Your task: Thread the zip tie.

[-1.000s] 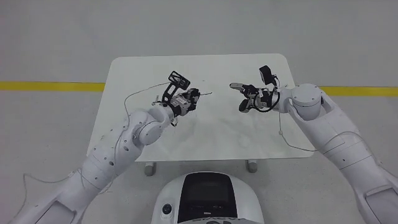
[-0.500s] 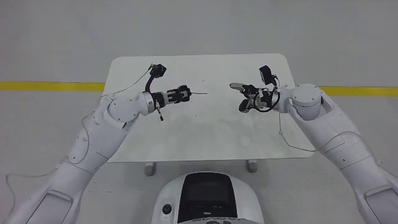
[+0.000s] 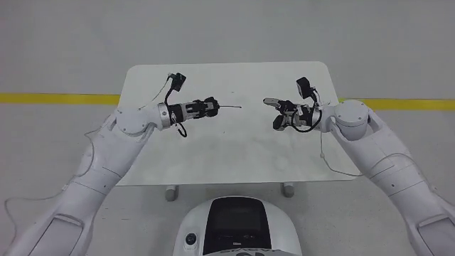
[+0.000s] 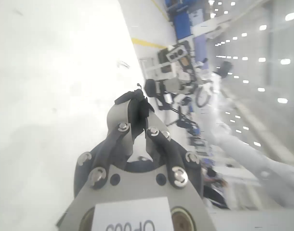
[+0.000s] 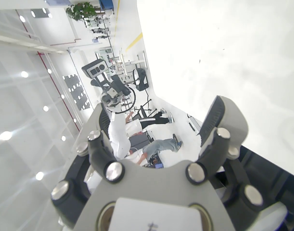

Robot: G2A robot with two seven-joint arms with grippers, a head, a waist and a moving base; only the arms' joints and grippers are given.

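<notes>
My left gripper (image 3: 213,107) hovers over the left middle of the white table (image 3: 227,156), shut on a thin black zip tie (image 3: 231,106). The tie's free end sticks out level toward the right arm. Up close, the black tie (image 4: 138,97) is pinched between the closed fingertips of the left gripper (image 4: 137,102), with a short tip poking past them. My right gripper (image 3: 274,111) faces it from the right across a gap, open. In its own view the right gripper (image 5: 159,114) has its fingers spread wide with nothing between them.
Bare tabletop lies under and between the two grippers. The table's far edge (image 3: 227,64) and near edge (image 3: 234,183) are some way from both. A thin cable (image 3: 153,99) loops off the left wrist.
The left arm has swung its elbow outward, so its hand now lies level, and the tie still points right at about the same spot. The right arm has barely moved.
</notes>
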